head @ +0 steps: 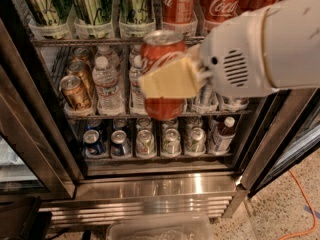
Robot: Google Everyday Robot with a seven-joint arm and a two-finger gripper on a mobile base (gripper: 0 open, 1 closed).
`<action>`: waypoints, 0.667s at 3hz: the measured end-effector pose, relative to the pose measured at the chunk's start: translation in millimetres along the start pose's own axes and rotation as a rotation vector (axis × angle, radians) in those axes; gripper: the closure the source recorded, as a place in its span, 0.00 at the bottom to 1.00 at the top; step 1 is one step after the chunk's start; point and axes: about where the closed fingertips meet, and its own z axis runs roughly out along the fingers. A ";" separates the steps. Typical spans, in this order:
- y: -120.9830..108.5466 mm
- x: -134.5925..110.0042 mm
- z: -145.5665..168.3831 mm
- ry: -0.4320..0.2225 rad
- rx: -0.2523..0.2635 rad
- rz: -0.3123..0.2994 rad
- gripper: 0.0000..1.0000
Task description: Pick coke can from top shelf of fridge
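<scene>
My gripper point(167, 79) is shut on a red coke can point(161, 56) with white script and a silver top. It holds the can in the air in front of the fridge point(165, 184), below the top shelf point(110, 40) and level with the water bottles. One pale yellow finger point(167, 79) lies across the can's front. My white arm point(260, 44) comes in from the right. More coke cans point(220, 4) stand in clear trays on the top shelf at the right, with green-and-silver cans point(92, 4) at the left.
Water bottles point(105, 81) and gold cans point(75, 91) fill the middle rack. Small cans point(145, 141) and a dark bottle point(222, 134) stand on the lowest rack. The open glass door's frame point(30, 139) is at the right. An orange cable point(300, 199) lies on the floor at the right.
</scene>
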 end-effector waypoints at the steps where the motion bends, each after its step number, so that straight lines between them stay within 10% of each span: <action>1: 35.6 14.2 12.7 0.079 -0.089 -0.036 1.00; 2: 44.1 6.2 8.8 0.071 -0.086 -0.057 1.00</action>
